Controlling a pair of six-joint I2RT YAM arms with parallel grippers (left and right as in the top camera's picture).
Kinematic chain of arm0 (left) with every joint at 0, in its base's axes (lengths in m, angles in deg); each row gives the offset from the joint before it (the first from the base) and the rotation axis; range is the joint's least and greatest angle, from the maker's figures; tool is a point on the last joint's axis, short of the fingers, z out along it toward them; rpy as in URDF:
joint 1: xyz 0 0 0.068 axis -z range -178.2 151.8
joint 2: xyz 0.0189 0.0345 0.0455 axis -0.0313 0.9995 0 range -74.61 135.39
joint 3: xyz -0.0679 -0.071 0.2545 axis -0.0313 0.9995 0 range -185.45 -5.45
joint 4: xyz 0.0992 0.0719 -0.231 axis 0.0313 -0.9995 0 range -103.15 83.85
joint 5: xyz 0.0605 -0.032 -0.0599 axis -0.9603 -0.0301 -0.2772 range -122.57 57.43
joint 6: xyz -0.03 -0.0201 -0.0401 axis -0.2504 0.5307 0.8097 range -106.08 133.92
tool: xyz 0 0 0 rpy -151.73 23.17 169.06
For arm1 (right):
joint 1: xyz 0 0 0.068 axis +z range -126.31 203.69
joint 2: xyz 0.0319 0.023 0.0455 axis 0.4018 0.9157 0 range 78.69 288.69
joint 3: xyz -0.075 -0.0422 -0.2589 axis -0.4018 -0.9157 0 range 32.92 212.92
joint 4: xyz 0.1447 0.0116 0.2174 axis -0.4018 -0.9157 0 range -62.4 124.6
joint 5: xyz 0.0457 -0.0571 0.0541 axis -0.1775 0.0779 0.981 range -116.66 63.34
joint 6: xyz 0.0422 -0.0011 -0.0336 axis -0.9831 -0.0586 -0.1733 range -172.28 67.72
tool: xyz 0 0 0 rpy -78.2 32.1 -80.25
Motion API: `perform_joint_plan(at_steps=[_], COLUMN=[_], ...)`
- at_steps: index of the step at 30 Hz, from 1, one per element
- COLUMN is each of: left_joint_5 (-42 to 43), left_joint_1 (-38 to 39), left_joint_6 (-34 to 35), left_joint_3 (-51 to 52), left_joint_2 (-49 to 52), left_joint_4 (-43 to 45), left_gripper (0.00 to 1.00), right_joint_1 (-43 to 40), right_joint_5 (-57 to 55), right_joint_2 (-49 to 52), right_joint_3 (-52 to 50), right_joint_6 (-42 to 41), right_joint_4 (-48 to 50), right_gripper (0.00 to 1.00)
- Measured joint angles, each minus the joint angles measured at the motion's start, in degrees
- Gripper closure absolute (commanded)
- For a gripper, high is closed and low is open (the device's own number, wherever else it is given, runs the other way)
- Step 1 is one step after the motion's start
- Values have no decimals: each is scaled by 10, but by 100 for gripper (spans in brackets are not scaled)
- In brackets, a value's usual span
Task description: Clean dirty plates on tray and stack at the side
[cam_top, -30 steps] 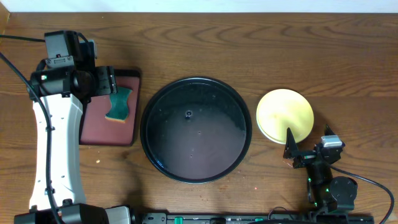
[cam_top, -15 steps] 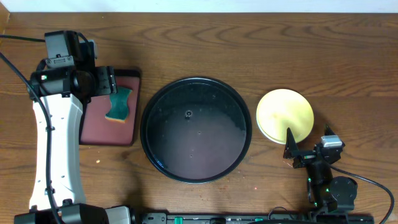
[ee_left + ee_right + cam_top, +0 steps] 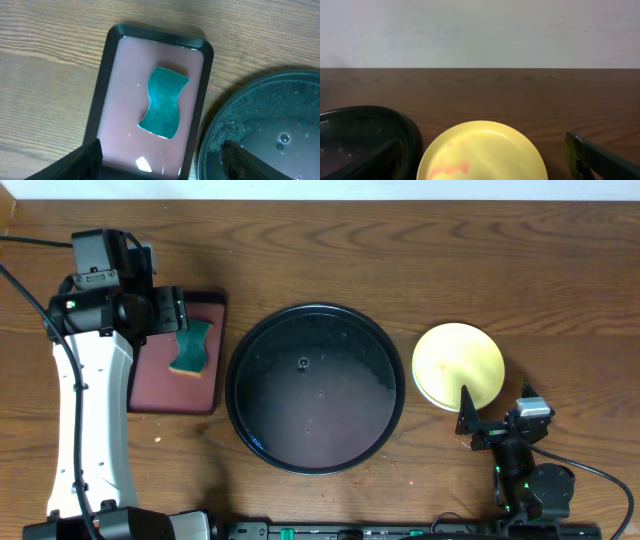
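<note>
Left pincer [image 3: 161, 148]: partly open, nothing held. It hangs directly above the teal sponge [image 3: 164, 102], with one fingertip at each lower corner of the left wrist view. The sponge lies flat and slightly skewed in the small reddish-brown tray [image 3: 102, 100], clear of both fingers. This small tray sits at the left of the overhead frame, just beside the large black tray [image 3: 270, 120].

Right pincer [image 3: 482, 141]: fully open, nothing held. It sits low at the lower right of the overhead frame and points at the yellow plate [image 3: 482, 152].

Task items:
- The black tray sits at the centre of the overhead frame. It carries no plates and its floor is beaded with droplets.
- The yellow plate rests on the counter [image 3: 400, 250] just right of the black tray, not touching its rim.
- No other plate is visible. Whether any lie beneath the yellow plate cannot be told.
- The right wrist view shows a faint orange smear on the lower left of the yellow plate's face.

Step in hand, as a judgement: the plate is still to be wiped, so the task is at its start.

Next move: the smear has to be wiped off.
1. Lower the left pincer and close it across the sponge's narrow waist.
2. Carry the sponge across the frame to the plate.
3. Steady the plate rim with the right pincer so that the plate does not slide.
</note>
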Motion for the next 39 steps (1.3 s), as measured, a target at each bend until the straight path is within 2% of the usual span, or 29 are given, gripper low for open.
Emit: perform_joint_plan(at_steps=[11, 18, 23, 33, 39], left_joint_5=[-2, -2, 44, 91, 76], left_joint_1=[0, 31, 52, 56, 85], left_joint_6=[0, -14, -58, -88, -97], left_joint_3=[2, 66, 177, 497, 643], left_joint_2=[-12, -144, -263, -490, -620], left_joint_4=[10, 129, 229, 463, 527], left_gripper=[24, 24, 24, 24, 24], right_joint_1=[0, 0, 0, 0, 0], right_joint_5=[0, 0, 0, -1, -1], right_joint_2=[0, 0, 0, 0, 0], right_joint_3=[0, 0, 0, 0, 0], right_joint_6=[0, 0, 0, 0, 0], right_joint_4=[0, 0, 0, 0, 0], right_gripper=[1, 1, 1, 1, 1])
